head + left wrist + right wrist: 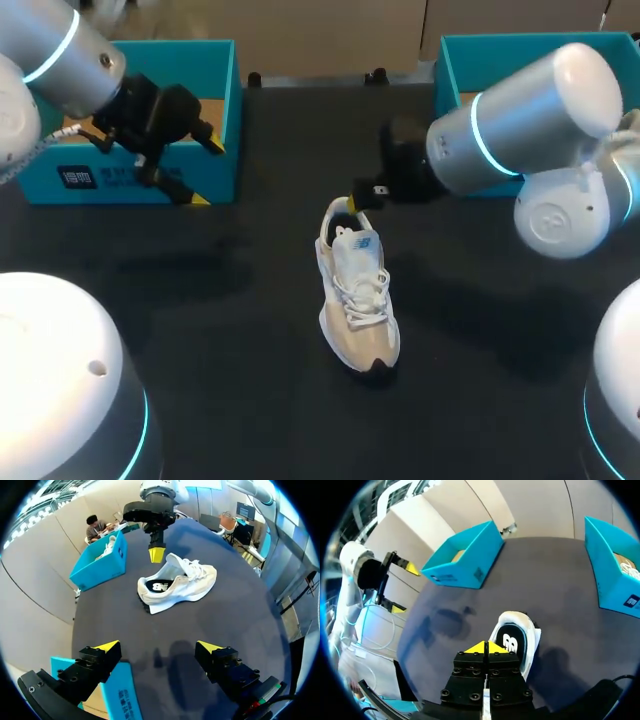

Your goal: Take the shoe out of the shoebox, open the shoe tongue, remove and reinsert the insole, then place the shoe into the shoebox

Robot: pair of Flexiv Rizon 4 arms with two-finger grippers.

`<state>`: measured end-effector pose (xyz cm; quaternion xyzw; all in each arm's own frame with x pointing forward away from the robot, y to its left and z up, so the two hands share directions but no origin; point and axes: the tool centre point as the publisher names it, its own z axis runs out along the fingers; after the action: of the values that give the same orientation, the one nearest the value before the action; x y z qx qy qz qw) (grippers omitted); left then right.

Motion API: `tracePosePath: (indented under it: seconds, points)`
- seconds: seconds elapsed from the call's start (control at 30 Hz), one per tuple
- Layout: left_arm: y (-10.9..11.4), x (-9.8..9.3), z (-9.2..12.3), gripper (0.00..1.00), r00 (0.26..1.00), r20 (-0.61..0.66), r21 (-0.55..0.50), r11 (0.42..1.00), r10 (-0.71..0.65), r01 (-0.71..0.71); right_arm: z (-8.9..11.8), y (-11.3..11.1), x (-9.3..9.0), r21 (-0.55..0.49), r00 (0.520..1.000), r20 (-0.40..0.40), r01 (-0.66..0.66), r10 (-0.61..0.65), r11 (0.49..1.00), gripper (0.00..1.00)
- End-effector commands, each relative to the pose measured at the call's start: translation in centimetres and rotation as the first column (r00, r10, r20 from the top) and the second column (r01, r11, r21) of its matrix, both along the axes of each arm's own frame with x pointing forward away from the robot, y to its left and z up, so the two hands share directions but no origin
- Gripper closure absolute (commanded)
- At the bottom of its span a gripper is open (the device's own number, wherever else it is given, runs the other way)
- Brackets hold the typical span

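Now the shoe (357,295) lies free, its heel just under the right gripper (486,647), fingers clenched together on nothing. The left gripper (158,646) hangs spread wide, shoe well ahead. Tongue-opening looks next, which calls for one gripper steadying the shoe while the other pinches the tongue.

From the head view, the grey housing (520,125) of our right arm covers most of the right gripper (362,192), leaving us only a yellow tip and some black body. It also hides part of the teal cardboard shoebox on the right (452,70). Our left gripper (203,168) masks part of the teal shoebox on the left (225,90). In the right wrist view, the white and beige lace-up sneaker (517,640) loses its toe half beneath that gripper's black body. We can see that the insole sits inside. Something pale lies in the right-hand box, too small to identify.
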<state>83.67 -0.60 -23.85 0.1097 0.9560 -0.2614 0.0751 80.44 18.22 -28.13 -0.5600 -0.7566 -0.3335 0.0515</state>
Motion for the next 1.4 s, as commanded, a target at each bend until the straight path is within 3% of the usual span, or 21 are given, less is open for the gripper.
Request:
tracePosePath:
  seconds: [0.03,0.23,0.6,0.83,1.4]
  points:
    - [1.1,-0.2,1.0,0.00,1.000,0.006,0.014,0.999,0.030,-0.030,0.4,0.7,0.0,-0.426,0.982,0.073,0.189,-0.175,0.885,1.00]
    - [1.7,0.0,1.2,0.00,0.999,0.011,0.011,0.999,0.050,-0.051,0.2,0.9,-0.1,-0.519,0.980,0.067,0.194,-0.186,0.833,1.00]
    - [1.7,0.0,1.2,0.00,0.999,0.011,0.011,0.999,0.050,-0.051,-1.4,0.5,-0.3,-0.599,0.973,0.043,0.208,-0.228,0.773,1.00]
    - [1.7,0.0,1.2,0.00,0.999,0.011,0.011,0.999,0.050,-0.051,-2.4,0.6,-0.1,-0.677,0.969,-0.019,0.168,-0.245,0.717,1.00]
    - [1.7,0.0,1.2,0.00,0.999,0.011,0.011,0.999,0.050,-0.051,-6.0,0.3,-0.1,-0.648,0.961,-0.118,0.117,-0.251,0.752,1.00]
